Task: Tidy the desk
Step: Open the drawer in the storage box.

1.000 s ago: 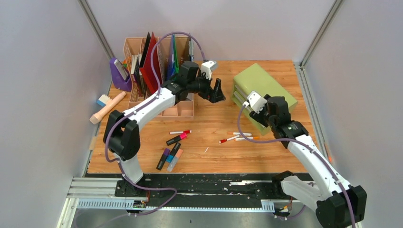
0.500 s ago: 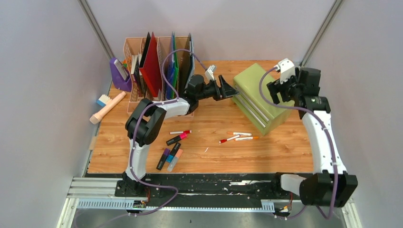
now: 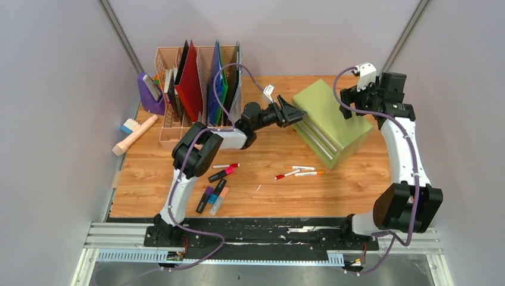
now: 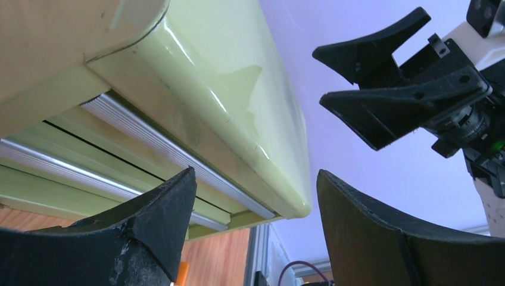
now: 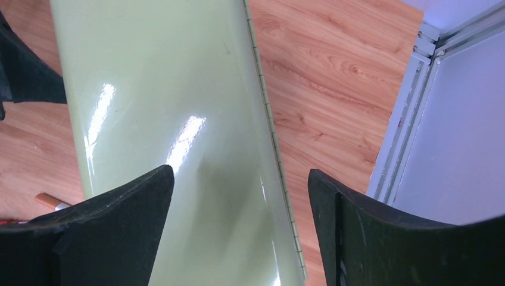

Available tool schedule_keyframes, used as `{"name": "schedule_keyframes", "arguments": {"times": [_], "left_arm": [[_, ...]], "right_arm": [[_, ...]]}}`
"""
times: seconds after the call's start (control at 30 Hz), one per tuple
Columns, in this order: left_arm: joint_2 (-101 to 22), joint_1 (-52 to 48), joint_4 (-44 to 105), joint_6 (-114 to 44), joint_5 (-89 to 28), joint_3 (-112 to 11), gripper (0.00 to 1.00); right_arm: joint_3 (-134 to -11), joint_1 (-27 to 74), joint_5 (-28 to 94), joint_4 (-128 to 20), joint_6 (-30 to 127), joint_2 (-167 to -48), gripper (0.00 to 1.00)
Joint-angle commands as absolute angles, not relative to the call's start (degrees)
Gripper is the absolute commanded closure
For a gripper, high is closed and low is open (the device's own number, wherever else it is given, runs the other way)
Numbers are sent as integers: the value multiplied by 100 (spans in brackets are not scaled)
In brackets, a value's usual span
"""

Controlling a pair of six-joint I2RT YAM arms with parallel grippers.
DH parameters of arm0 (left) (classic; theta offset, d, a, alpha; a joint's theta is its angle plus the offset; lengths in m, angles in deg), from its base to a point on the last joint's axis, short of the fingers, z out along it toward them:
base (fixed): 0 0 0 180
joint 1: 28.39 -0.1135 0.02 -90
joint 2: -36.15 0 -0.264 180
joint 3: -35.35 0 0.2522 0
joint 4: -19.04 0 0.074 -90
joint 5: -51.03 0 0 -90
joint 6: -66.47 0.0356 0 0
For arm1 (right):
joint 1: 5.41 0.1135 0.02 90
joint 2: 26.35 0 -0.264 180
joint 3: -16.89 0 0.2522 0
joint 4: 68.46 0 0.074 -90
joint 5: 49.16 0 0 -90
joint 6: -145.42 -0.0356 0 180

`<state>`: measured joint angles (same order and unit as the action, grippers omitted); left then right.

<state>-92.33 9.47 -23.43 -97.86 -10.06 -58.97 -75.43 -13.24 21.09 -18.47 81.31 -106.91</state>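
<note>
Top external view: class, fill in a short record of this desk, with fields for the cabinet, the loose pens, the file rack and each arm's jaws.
desk: wood grain, items scattered
green cabinet: right rear, set at an angle, drawers look shut
pens: loose in front of the cabinet
highlighters: loose, centre-left
file rack: rear left, folders upright
left jaws: open, at the cabinet's left corner
right jaws: open, over the cabinet's right rear edge
</note>
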Motion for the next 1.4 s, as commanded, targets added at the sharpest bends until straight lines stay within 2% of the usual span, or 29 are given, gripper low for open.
{"name": "schedule_keyframes", "arguments": {"times": [0.0,0.4,0.77,1.2,1.37], "left_arm": [[-9457,953,-2724,-10268,-1046,-5720,18],[-10071,1036,-3111,-10702,-907,-5996,19],[-10810,1137,-3616,-11165,-827,-6822,21],[-11420,1287,-5459,-12088,-741,-7397,21],[-11517,1385,-5588,-12269,-645,-7493,24]], "right_arm": [[-7842,-1349,2000,-2147,8005,-10986,16],[-7998,-1393,1619,-2220,7844,-11561,16],[-7860,-1391,1442,-2229,7740,-11791,17],[-7649,-1393,1407,-2365,7757,-11904,18],[-7611,-1388,1407,-2392,7778,-11906,19]]}}
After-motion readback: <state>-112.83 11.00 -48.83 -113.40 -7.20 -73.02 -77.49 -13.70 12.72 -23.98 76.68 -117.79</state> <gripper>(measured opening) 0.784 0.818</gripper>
